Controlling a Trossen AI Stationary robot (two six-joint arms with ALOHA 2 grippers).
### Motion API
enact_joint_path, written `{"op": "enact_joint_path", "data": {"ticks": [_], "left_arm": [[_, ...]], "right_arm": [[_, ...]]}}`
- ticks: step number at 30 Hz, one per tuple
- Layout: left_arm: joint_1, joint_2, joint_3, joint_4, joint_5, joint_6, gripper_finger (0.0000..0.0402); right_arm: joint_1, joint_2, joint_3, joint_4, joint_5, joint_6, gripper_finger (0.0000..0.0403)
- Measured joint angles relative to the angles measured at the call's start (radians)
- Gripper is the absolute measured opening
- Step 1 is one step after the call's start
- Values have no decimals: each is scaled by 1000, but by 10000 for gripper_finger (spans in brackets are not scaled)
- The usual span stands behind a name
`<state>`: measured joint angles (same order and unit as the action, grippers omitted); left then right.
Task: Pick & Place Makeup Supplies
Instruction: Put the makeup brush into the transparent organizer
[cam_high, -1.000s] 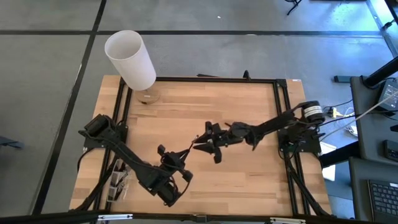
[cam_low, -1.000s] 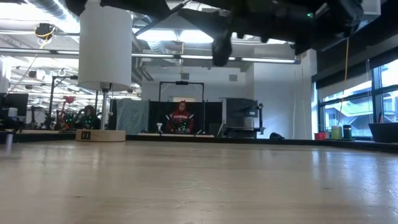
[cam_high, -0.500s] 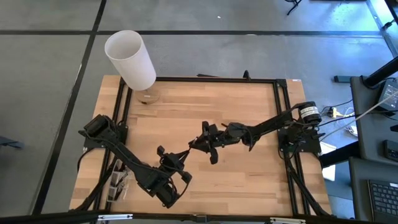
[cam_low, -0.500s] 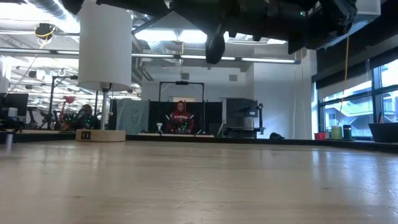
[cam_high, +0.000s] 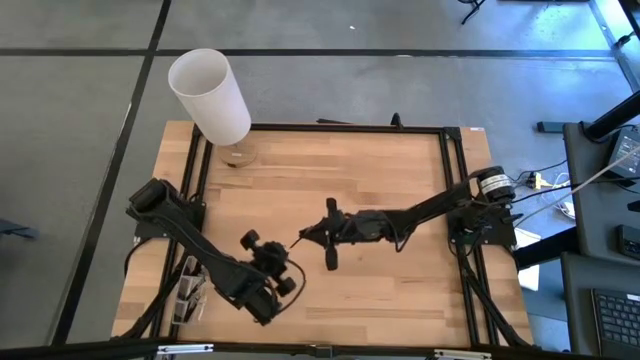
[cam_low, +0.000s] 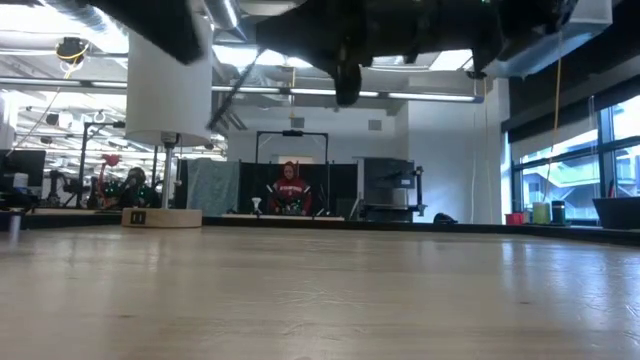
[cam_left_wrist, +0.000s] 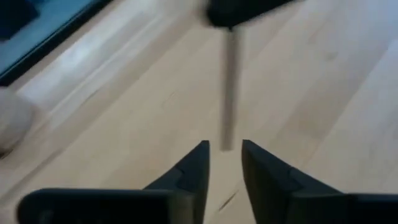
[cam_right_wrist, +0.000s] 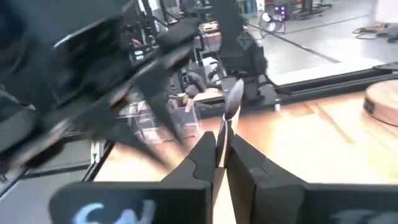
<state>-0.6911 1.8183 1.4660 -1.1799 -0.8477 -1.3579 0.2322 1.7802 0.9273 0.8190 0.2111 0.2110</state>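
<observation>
One thin makeup brush (cam_high: 302, 240) hangs in the air over the middle of the table. My right gripper (cam_high: 322, 235) is shut on it, reaching level from the table's right. The brush slants down toward my left gripper (cam_high: 280, 252). In the left wrist view the shaft (cam_left_wrist: 229, 93) ends right at the gap of my left gripper (cam_left_wrist: 224, 155), which is open. Its fingertips stand on either side of the brush's end, apart from it. The low view shows the brush (cam_low: 235, 90) as a thin slanted line high above the tabletop. My right gripper pinches the brush's shaft (cam_right_wrist: 224, 138) between its two fingers (cam_right_wrist: 205, 149). The fingers come level from the table's right and lie nearly along the brush. Its wider head end (cam_right_wrist: 235, 96) sticks out past the fingertips toward the left arm. The brush is lifted clear of the table.
A tall white cylinder (cam_high: 210, 95) stands on a round wooden foot (cam_high: 238, 155) at the table's far left corner. A clear holder (cam_high: 190, 290) sits at the near left edge beside the left arm. Bare wood (cam_high: 400, 290) lies below both grippers.
My right gripper has gone toward the table's left, up to the brush, and has shut on it. My left gripper, which held the brush a second ago, has opened, let go, turned and drawn back a little toward the table's left. The brush stays in the air.
</observation>
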Motion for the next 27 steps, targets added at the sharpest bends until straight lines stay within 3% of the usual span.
{"op": "enact_joint_path", "data": {"ticks": [6,9,11,20,27], "left_arm": [[-65,-132,7,-216,177,-12,140],[-105,-194,7,-330,189,-42,147],[-134,-230,7,-400,165,-88,146],[-235,-374,-122,-389,-100,-146,117],[-269,-408,-189,-391,-171,-204,91]], "right_arm": [[29,126,162,-48,33,-41,22],[29,238,302,-48,13,-54,22],[29,320,416,-62,-8,-81,22],[29,631,936,-204,-89,-209,23],[29,835,1248,-219,-185,-223,24]]}}
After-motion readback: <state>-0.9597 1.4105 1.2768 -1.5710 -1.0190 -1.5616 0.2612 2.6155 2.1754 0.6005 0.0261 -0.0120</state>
